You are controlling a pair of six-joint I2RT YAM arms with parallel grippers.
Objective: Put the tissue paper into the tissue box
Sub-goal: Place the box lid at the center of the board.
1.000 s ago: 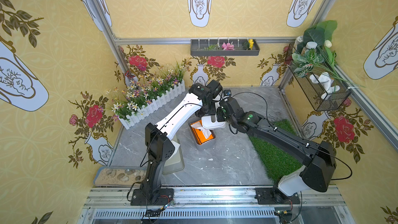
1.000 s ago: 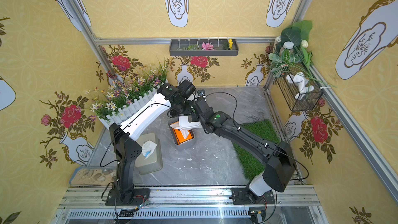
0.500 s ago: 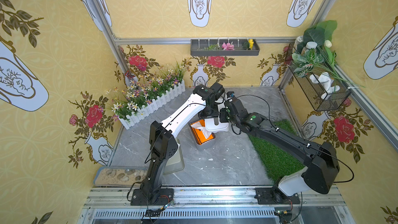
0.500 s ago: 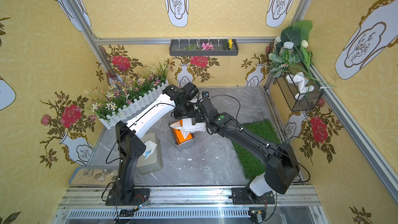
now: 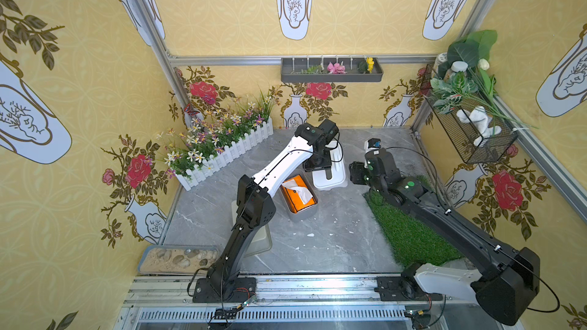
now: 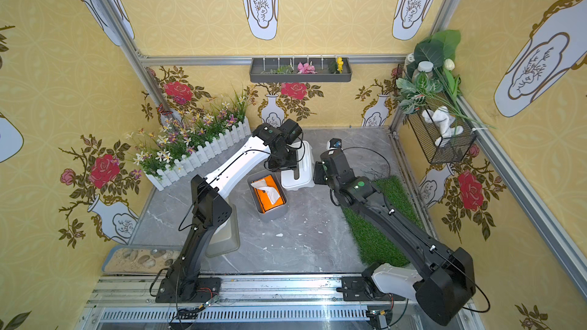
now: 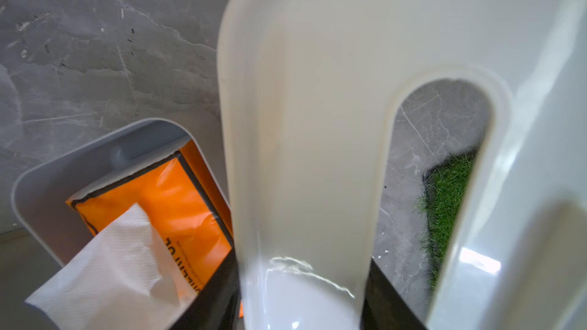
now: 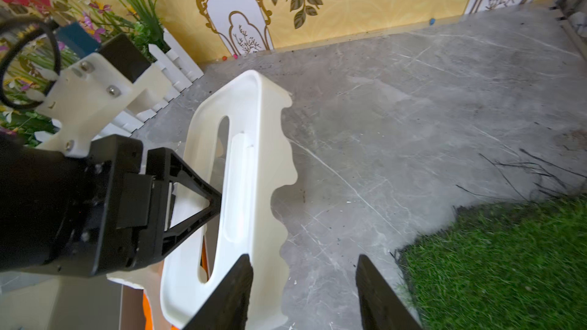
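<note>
Holding lid (image 5: 337,180) clamped in my left gripper (image 5: 327,171); my right gripper (image 8: 303,260) jaws apart, empty. Tissue paper (image 7: 108,265) sits in grey tissue box (image 7: 79,153): likely soft, light, tearable; pinch loose sheet.

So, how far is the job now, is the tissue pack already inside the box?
Done: the orange tissue pack lies in the grey box base, one white sheet sticking up. In hand: the left gripper grips the white slotted lid beside the base; the right gripper is open and empty. Left: probably to set the lid on the base, with the sheet through its slot.
</note>
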